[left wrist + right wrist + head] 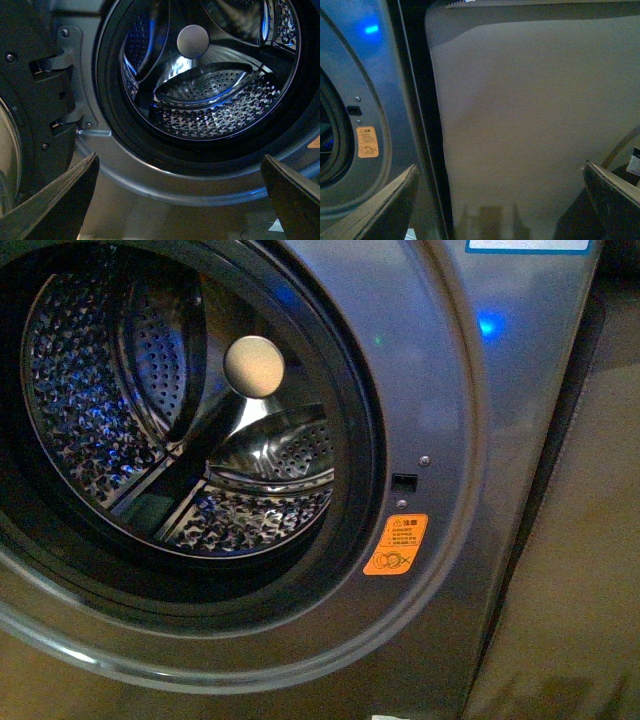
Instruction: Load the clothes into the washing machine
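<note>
Since the washing machine [470, 390] looks empty and I see no clothes, nothing seems done; my left gripper [180, 167] and right gripper [500, 167] spread wide, empty.

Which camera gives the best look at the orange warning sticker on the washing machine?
Front view: the orange sticker sits whole and largest there, right of the porthole. The right wrist view shows it whole but smaller and paler. The left wrist view catches only a corner at the frame's edge.
</note>
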Controlling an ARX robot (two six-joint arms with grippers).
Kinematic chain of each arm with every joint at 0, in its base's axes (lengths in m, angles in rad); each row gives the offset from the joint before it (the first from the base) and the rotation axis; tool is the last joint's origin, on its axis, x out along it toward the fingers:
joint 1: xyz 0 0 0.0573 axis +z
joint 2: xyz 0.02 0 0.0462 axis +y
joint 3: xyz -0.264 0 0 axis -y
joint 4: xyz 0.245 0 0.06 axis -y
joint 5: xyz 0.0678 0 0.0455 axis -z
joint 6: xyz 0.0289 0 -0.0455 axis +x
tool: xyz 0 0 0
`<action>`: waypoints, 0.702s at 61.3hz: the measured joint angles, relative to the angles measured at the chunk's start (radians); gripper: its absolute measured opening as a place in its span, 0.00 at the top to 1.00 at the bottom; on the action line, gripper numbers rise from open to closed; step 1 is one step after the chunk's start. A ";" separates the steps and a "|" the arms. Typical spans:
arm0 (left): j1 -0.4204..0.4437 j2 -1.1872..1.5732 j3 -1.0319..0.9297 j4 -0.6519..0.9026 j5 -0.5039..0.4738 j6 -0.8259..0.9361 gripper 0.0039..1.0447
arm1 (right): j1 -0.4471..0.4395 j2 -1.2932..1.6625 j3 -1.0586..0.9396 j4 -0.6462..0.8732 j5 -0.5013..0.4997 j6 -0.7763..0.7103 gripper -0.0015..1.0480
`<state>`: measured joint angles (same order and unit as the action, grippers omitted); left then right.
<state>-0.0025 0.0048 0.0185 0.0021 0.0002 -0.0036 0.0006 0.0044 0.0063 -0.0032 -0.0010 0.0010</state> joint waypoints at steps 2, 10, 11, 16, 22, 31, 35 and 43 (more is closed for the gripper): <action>0.000 0.000 0.000 0.000 0.000 0.000 0.06 | 0.000 0.000 0.000 0.000 0.000 0.000 0.07; 0.000 0.000 0.000 0.000 0.000 0.000 0.06 | 0.000 0.000 0.000 0.000 0.000 0.000 0.07; 0.000 0.000 0.000 0.000 0.000 0.000 0.06 | 0.000 0.000 0.000 0.000 0.000 0.000 0.07; 0.000 0.000 0.000 0.000 0.000 0.000 0.06 | 0.000 0.000 0.000 0.000 0.000 0.000 0.07; 0.000 0.000 0.000 0.000 0.000 0.000 0.06 | 0.000 0.000 0.000 0.000 0.000 0.000 0.07; 0.000 0.000 0.000 0.000 0.000 0.000 0.06 | 0.000 0.000 0.000 0.000 0.000 0.000 0.07; 0.000 0.000 0.000 0.000 0.000 0.000 0.06 | 0.000 0.000 0.000 0.000 0.000 0.000 0.07; 0.000 0.000 0.000 0.000 0.001 0.000 0.06 | -0.182 0.074 -0.001 0.215 -0.474 0.008 0.07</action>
<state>-0.0025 0.0048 0.0185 0.0021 0.0010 -0.0036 -0.1810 0.0788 0.0055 0.2115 -0.4751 0.0086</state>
